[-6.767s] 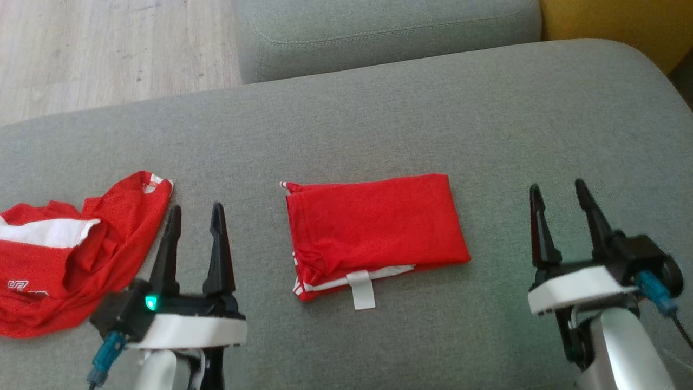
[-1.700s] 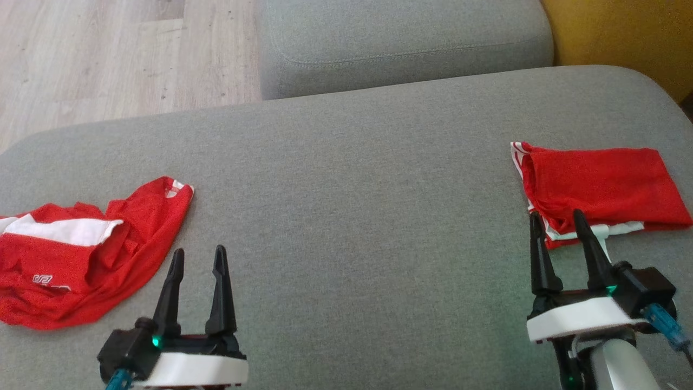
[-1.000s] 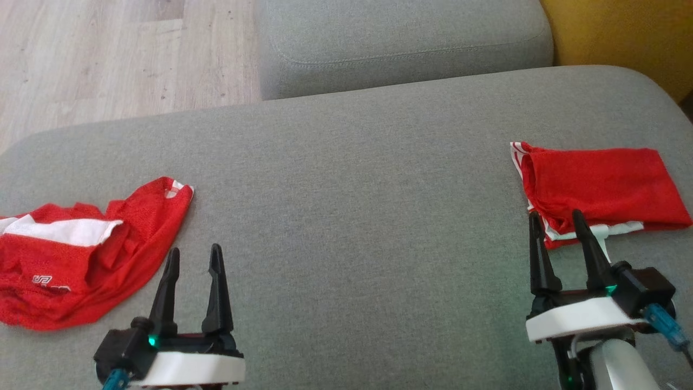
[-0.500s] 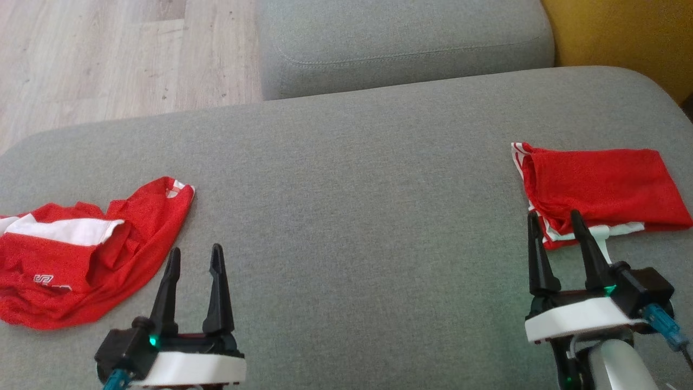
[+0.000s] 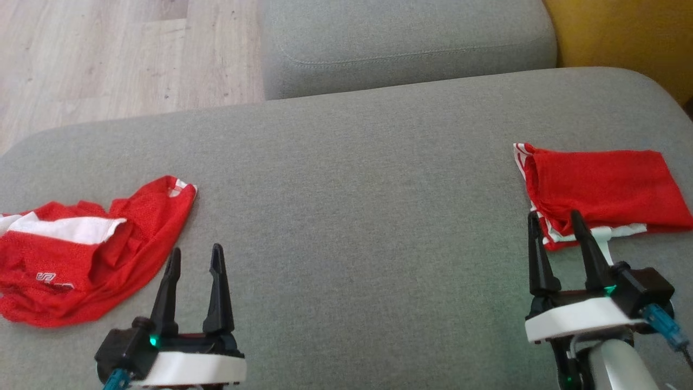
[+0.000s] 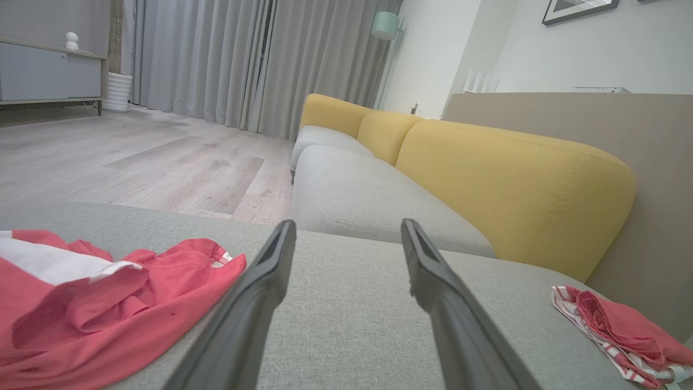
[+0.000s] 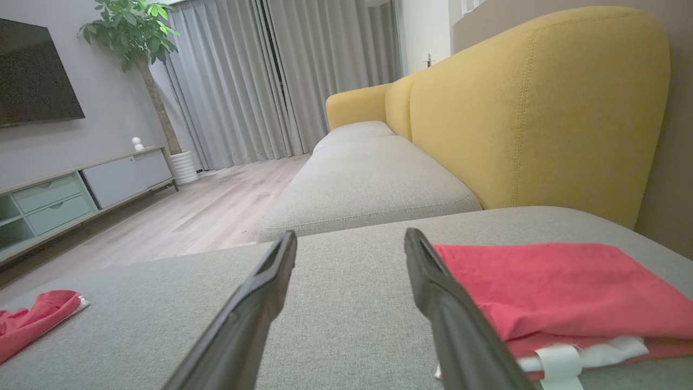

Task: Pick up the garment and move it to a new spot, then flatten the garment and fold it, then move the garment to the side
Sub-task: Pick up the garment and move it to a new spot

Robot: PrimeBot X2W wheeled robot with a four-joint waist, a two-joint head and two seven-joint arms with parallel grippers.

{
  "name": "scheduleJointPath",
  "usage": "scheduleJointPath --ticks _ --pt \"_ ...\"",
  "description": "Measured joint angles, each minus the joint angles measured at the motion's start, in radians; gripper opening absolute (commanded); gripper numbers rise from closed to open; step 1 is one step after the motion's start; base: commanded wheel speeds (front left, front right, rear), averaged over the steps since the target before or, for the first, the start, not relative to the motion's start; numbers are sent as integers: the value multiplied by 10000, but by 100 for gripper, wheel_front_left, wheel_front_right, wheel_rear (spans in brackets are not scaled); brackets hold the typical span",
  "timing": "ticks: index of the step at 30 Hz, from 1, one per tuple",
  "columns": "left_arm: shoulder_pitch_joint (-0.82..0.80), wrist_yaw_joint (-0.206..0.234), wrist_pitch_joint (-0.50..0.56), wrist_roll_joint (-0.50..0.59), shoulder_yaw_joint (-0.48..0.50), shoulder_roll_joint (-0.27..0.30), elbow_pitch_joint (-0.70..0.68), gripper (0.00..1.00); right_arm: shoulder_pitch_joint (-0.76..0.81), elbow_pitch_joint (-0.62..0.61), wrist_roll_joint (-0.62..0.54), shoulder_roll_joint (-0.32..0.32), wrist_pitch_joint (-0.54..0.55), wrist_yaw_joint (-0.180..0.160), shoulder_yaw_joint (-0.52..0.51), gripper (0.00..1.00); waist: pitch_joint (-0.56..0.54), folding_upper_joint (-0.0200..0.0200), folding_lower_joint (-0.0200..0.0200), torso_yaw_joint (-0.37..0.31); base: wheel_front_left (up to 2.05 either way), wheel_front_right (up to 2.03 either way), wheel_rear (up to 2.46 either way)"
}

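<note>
**Clerk:** Entry one, the tools.

**Checker:** Left tool (image 5: pixel 195 249): jaws spread wide, nothing between them, low over the grey seat cushion (image 5: pixel 352 216). Right tool (image 5: pixel 554 214): the same, wide apart and empty.

**Clerk:** Entry two, the task's things and where they lie.

**Checker:** Folded garment (image 5: pixel 601 184): just beyond the right tool's tips and running off to its right, flat on the cushion. Whether the tips touch its near edge cannot be told. Crumpled garment (image 5: pixel 81 265): just left of the left tool, apart from it.

**Clerk:** Condition?

**Checker:** Folded: red, a tidy rectangle of stacked layers, with striped trim at the end nearer the left tool and a white tag (image 5: pixel 605 238) poking toward the right tool. Crumpled: red with a white panel, bunched into ridges, one corner reaching forward.

**Clerk:** Step in hand?

**Checker:** Judged: the folded piece sits at the side, so its round looks finished. The next pick-up would be the crumpled piece. That calls for the left tool to swing left, drop, pinch a raised ridge and carry it to the bare middle.

**Clerk:** Beyond the tools?

**Checker:** Wood floor (image 5: pixel 108 54) and a yellow backrest (image 5: pixel 622 32).
</note>
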Motion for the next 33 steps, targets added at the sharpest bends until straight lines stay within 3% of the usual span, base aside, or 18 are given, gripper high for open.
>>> scheduleJointPath --ticks 8,26,33 --pt "-12 21 2 36 107 0 36 100 94 69 174 0 0 0 552 100 -51 0 0 586 0 0 0" --pt "524 -29 2 679 1267 13 326 100 728 324 1030 13 0 0 2121 100 -583 0 0 4124 0 0 0" --pt "610 -150 2 796 1570 13 297 100 732 332 1164 17 0 -2 2341 100 -817 0 -1 4802 0 0 0"
